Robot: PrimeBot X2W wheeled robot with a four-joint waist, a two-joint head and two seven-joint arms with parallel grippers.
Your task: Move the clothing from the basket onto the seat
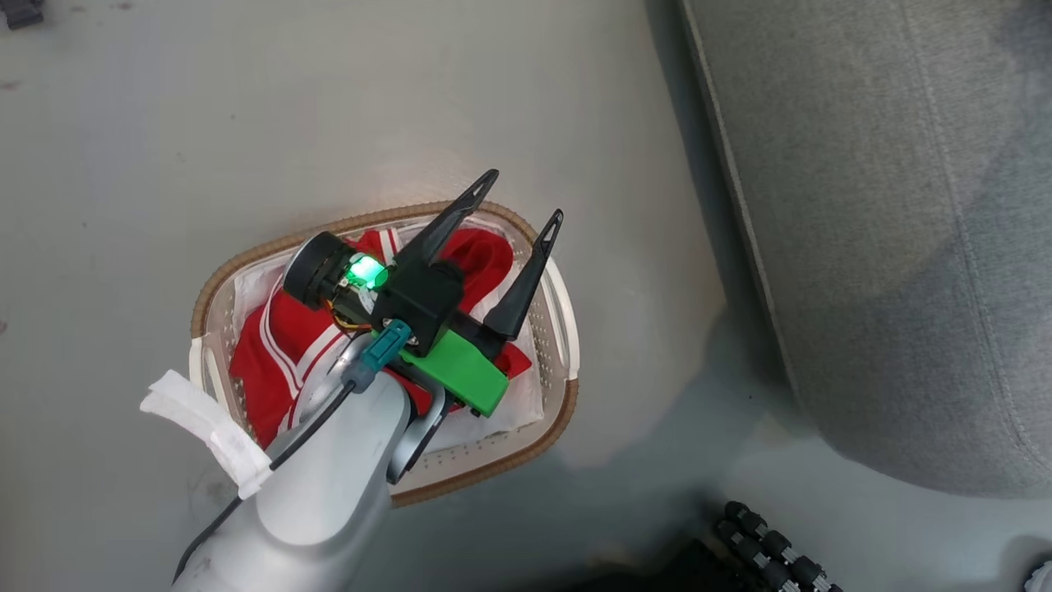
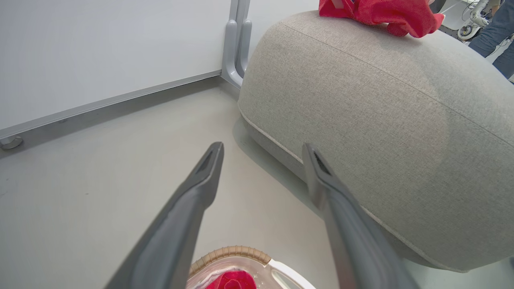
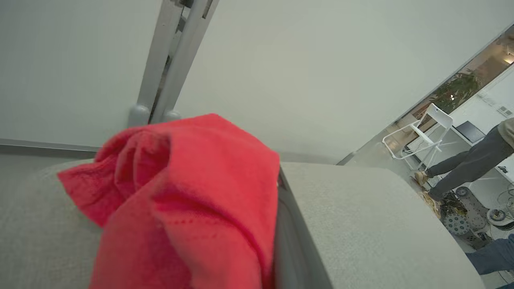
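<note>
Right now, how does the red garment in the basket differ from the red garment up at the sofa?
The basket's garment has white stripes; the sofa's garment looks plain. The basket's garment lies loose in the basket below the open left gripper; the sofa's garment is bunched in the shut right gripper at the sofa. Both are soft red fabric.

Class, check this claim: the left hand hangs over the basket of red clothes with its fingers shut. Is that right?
No. The left hand is open, not shut, as the head view shows. It does hang over the basket of red clothes.
</note>
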